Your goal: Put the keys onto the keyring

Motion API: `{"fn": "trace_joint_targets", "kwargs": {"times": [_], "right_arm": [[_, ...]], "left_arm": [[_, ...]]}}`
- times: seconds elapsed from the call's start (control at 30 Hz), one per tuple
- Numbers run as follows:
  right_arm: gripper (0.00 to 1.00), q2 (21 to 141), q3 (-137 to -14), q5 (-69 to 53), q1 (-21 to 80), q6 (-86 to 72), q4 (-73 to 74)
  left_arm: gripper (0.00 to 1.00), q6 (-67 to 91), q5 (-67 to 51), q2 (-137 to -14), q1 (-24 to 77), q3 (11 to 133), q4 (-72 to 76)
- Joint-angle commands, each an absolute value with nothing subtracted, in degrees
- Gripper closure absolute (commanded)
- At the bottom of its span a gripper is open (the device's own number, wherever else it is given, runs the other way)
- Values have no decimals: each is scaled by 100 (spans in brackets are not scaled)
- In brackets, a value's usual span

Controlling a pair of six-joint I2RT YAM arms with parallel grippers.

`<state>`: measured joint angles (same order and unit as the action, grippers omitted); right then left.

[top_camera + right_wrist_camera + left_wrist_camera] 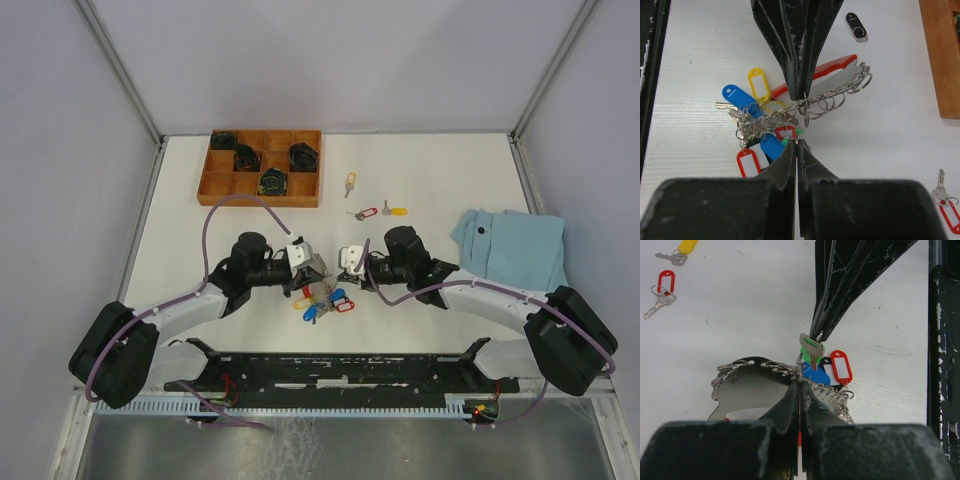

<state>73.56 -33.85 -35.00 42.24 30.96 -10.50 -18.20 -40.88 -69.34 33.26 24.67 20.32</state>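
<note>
The keyring (765, 122) is a bunch with a red strap (835, 66), a grey metal band of rings and several blue, red and yellow tags; it lies between the arms (325, 297). My left gripper (799, 382) is shut on one ring of that band. My right gripper (798, 142) is shut on a silver key with a green tag (810, 347), held just above the bunch and close to the left fingertips. More keys lie loose farther back: one with a red tag (365, 213) and two with yellow tags (396, 210) (350, 183).
A wooden compartment tray (305, 188) with black items stands at the back left. A folded blue cloth (510, 247) lies at the right. A small black fob (856, 26) rests beyond the keyring. A black rail (340, 365) runs along the near edge.
</note>
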Motion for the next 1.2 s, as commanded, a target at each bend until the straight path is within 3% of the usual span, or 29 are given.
{"fn": "trace_joint_targets", "kwargs": {"times": [0.0,1.17], "right_arm": [[99,7556,-3687,-3853,4219,3186,-1588],[99,7732,-3889,-3734,4221,3419,-1360]], "left_arm": [[97,-2131,-4243,-6934,3357,2478,2454],[97,-2364,-4002,-7009,3452,2442,2461]]}}
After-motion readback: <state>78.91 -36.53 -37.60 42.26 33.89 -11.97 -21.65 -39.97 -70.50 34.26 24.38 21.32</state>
